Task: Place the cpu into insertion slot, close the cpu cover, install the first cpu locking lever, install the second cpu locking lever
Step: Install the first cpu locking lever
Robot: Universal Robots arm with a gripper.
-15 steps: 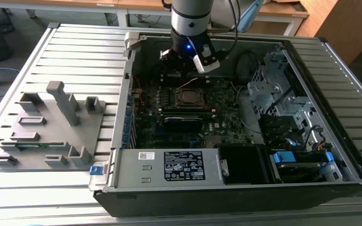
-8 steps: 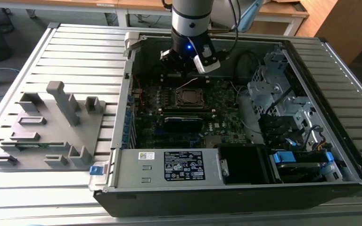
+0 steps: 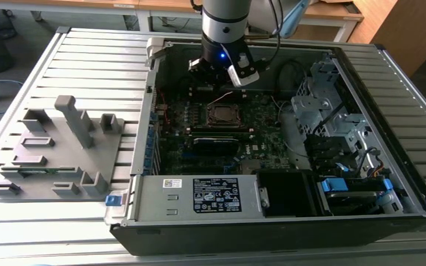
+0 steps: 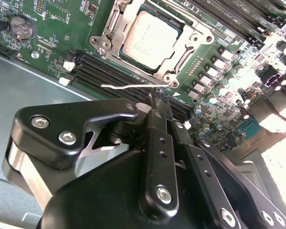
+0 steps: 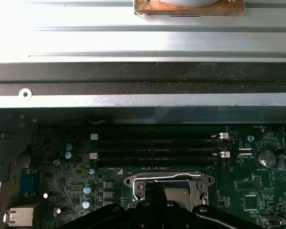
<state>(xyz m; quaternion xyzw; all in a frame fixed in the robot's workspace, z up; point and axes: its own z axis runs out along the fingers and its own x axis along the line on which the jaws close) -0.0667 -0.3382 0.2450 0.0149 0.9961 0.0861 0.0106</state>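
Exterior view: the arm reaches down into the open computer case (image 3: 390, 138) on the slatted table (image 3: 20, 83). The gripper (image 3: 214, 83) hangs over the motherboard, just beyond the insertion slot (image 3: 222, 114). A grey fixture (image 3: 57, 149) lies on the exterior view's left.

Second wrist view: the cpu (image 4: 150, 40) is seated in the slot, grey top up. The cpu cover (image 4: 183, 56) lies flat around its edges. The gripper (image 4: 156, 101) has its fingers pressed together with nothing seen between them. Its tips are right at the thin wire cpu locking lever (image 4: 126, 87). Cannot tell if they touch it.

First wrist view: the gripper (image 5: 155, 188) sits at the slot's (image 5: 181, 183) near edge, by the lever (image 5: 162, 176). Memory slots (image 5: 152, 148) lie beyond.
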